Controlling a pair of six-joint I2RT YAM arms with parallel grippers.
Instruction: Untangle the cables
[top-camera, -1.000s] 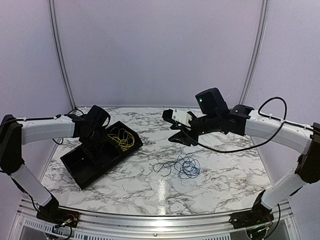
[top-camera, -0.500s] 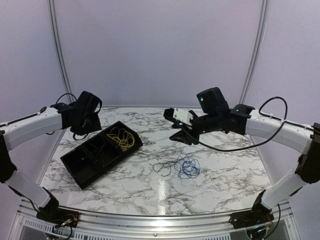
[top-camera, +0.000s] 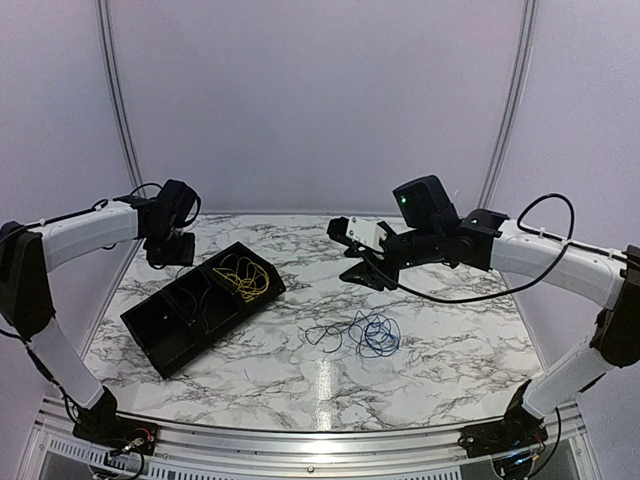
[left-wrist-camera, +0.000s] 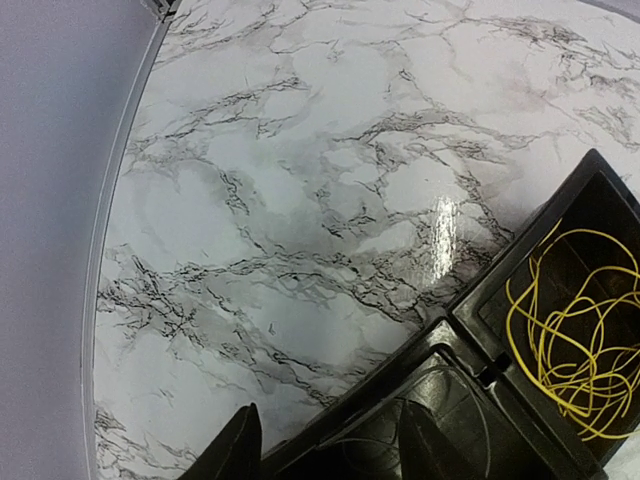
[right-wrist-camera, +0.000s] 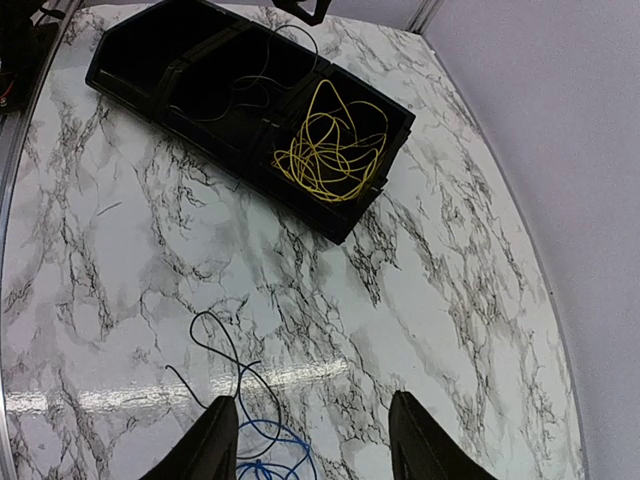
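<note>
Marble table (top-camera: 450, 330) is seen under everything. Black divided tray (top-camera: 220, 335) is taken as the landmark, lying on the table's left half.

Right gripper (right-wrist-camera: 312, 445) is held in the air well to the right of the tray and beyond the loose wires. Its fingers are half open and nothing is held. Left gripper (left-wrist-camera: 330, 450) is hung just past the tray's far-left edge, its fingers parted to a moderate gap and nothing gripped.

Yellow cable (right-wrist-camera: 330, 145) is coiled alone in the tray's right end compartment, so it is judged sorted. A faint thin wire is seen in the tray's middle compartment, colour not clear.

Blue cable (top-camera: 378, 335) and black cable (right-wrist-camera: 215, 335) are lying on the table well right of the tray, overlapping each other, so they are judged not yet parted.

Risks:
- If only one strand is pinched, both could be dragged off as one clump.
- The wire could be missed or slipped because it is thin and flat on the marble.
- Springy loops could be snagged on the tray rim or on the yellow coil during drop-off.
</note>
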